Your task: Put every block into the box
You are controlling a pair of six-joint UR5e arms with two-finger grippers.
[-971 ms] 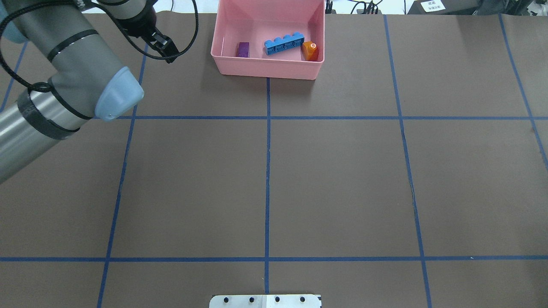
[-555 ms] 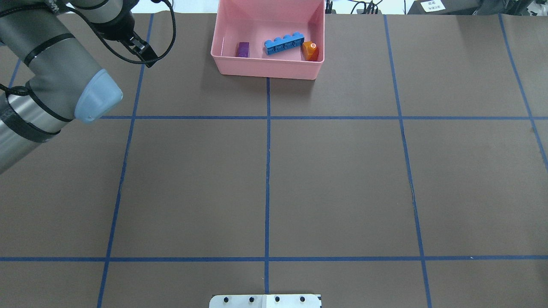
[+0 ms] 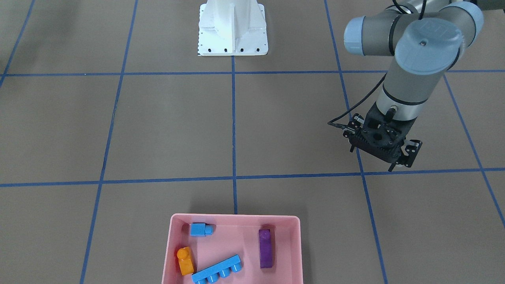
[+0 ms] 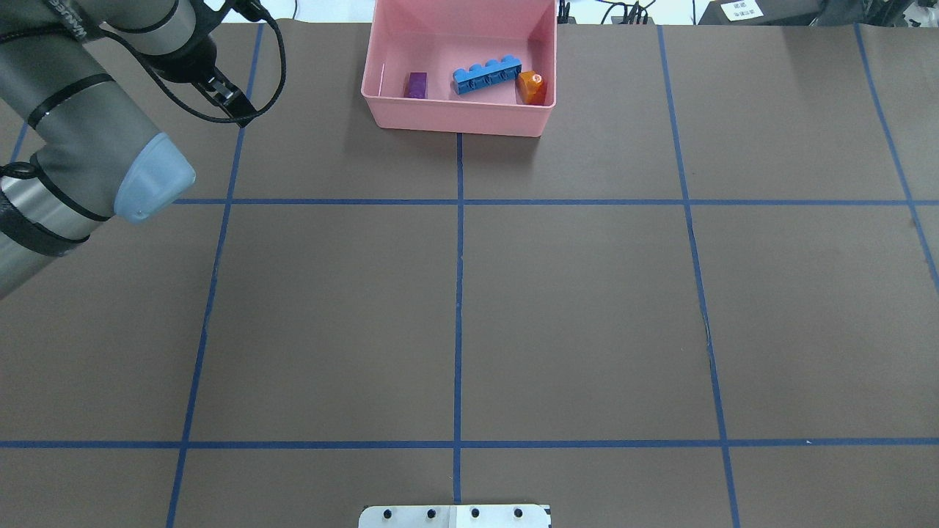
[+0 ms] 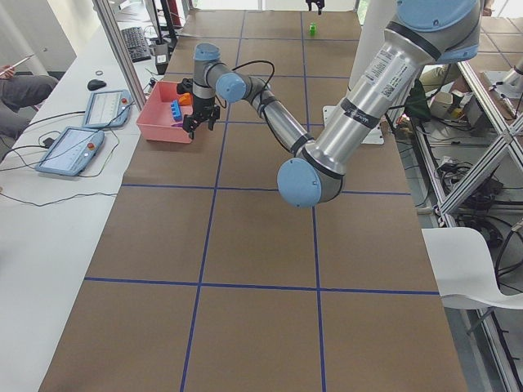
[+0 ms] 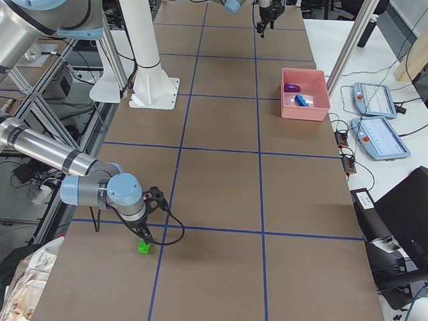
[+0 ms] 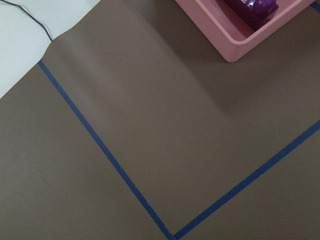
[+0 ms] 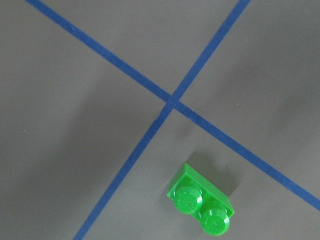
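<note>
Close to the robot's edge, out by the desk's right end, the green brick (image 8: 202, 205) lies studs-up beside a tape crossing. The right gripper (image 6: 142, 235) hangs directly over it, lined up for the pick, I'd say; its jaws are spread. Across at the operators' edge, midway along, the box (image 4: 455, 117) holds the long blue brick (image 3: 217, 269), purple brick (image 3: 266, 248), orange brick (image 3: 185, 260) and small blue brick (image 3: 200, 229). Beside it, toward the left end, the left gripper (image 4: 231, 103) hovers empty, jaws apparently spread, clear of the box.
</note>
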